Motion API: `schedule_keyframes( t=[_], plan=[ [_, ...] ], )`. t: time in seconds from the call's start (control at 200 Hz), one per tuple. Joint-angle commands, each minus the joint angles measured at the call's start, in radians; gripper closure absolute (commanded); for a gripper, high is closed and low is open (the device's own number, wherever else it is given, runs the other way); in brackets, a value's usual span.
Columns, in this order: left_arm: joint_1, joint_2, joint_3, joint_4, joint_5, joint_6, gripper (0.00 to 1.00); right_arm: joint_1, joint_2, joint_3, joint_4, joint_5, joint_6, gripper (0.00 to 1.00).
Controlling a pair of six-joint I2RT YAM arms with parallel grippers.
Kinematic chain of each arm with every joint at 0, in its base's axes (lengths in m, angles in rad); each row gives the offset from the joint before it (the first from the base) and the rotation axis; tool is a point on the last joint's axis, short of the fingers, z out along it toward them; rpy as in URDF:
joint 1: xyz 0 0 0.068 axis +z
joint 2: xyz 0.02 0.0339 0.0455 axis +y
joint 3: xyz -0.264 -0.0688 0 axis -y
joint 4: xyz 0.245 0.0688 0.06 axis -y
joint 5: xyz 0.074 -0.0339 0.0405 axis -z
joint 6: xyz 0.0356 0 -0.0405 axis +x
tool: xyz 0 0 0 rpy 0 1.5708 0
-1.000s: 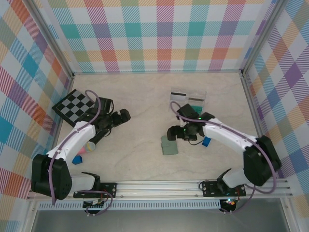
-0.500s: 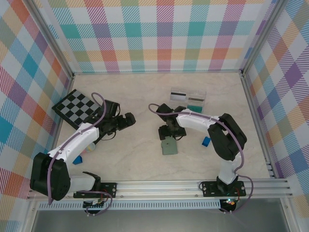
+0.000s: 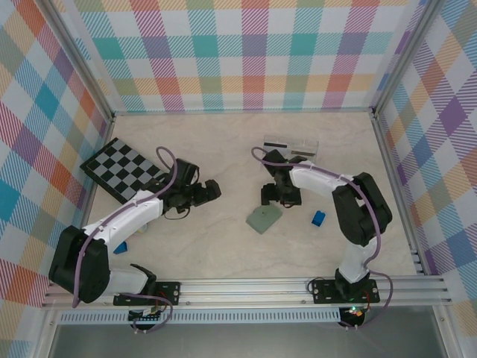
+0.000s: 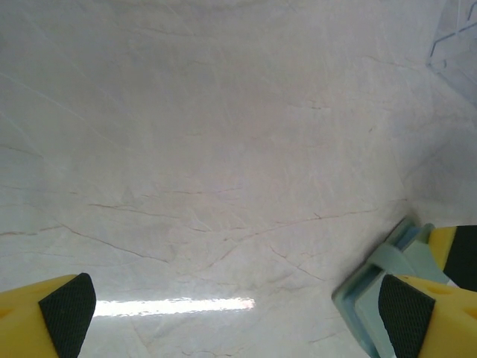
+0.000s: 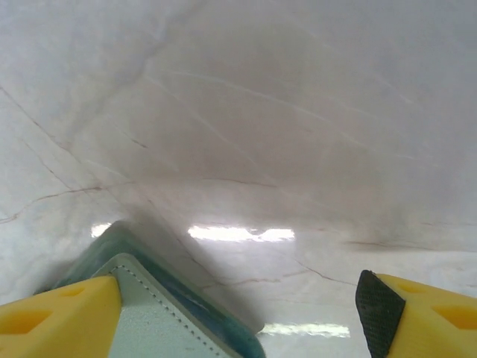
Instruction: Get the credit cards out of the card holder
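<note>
Marbled surface point(image 3: 223, 246). My left fingers point(image 3: 214, 189), right fingers point(image 3: 269, 197) gape empty near sage-green folding card holder point(image 3: 264, 218), mid-frame; pin one flap, pry.

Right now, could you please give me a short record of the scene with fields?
card holder: flat on the table, mid-workspace, turned askew
credit cards: a white one with a black stripe lies in the clear tray
left pincer: open, empty, facing the holder
right pincer: open, one finger beside the holder's edge; contact unclear
other: blue block, checkerboard
</note>
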Motion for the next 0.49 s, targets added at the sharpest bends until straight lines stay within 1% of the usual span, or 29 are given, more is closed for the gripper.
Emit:
schedule_keyframes(
  t=[0.0, 0.07, 0.185, 0.34, 0.425, 0.49],
  plan=[
    [-0.034, 0.026, -0.005, 0.034, 0.007, -0.066, 0.00, -0.007, -0.084, -0.022, 0.040, -0.176, -0.047, 0.15],
    [-0.056, 0.037, -0.010, 0.044, 0.013, -0.090, 0.00, -0.007, -0.086, -0.014, 0.038, -0.239, -0.083, 0.14],
    [-0.089, 0.051, -0.022, 0.068, 0.020, -0.134, 0.01, -0.013, -0.062, -0.002, -0.007, -0.222, -0.084, 0.15],
    [-0.129, 0.074, -0.040, 0.100, 0.039, -0.175, 0.02, -0.016, -0.039, -0.025, -0.015, -0.216, -0.061, 0.15],
    [-0.147, 0.084, -0.044, 0.100, 0.035, -0.191, 0.02, -0.016, -0.035, -0.034, -0.010, -0.245, -0.056, 0.15],
    [-0.154, 0.086, -0.050, 0.100, 0.032, -0.204, 0.02, -0.015, -0.040, -0.045, 0.000, -0.292, -0.048, 0.17]
  ],
)
